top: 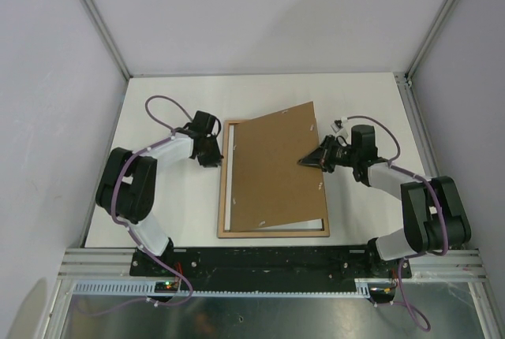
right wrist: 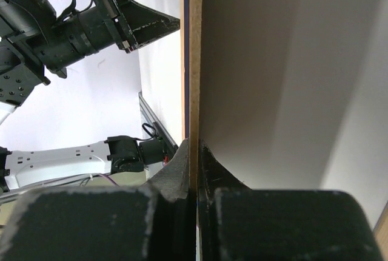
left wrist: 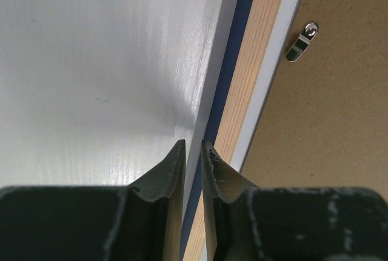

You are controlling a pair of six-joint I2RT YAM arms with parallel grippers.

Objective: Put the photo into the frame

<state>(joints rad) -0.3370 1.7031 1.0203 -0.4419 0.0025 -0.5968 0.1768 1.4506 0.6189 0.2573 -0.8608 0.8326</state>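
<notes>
Top external view, as I watch from my station: the frame (top: 272, 234) lies flat, back upward, in the middle of the white table (top: 173, 110). Its light wood rails run long from near to far between the two arms. Inside it I see the photo (top: 296, 225) only as a plain white strip along the near rail and a thinner one along the left rail; the rest is covered. Covering it is a brown cardboard backing board (top: 272, 169), lying askew on the frame, its far right corner reaching out past the frame's far rail. The right gripper (top: 302, 161) is closed on the board's right edge, about midway along. In the right wrist view the thin brown edge runs straight between the two pressed fingers, with a pale shaded face on one side that I cannot identify. The left gripper (top: 218, 159) sits at the frame's left rail, toward the far end. In the left wrist view its fingers stand a narrow slit apart, with the navy outer edge of the rail running into the slit. I cannot tell whether they pinch the rail or only hover over it. Just right of the rail in that view comes the white strip, then the brown board, which carries a small metal turn clip (left wrist: 301, 41).
</notes>
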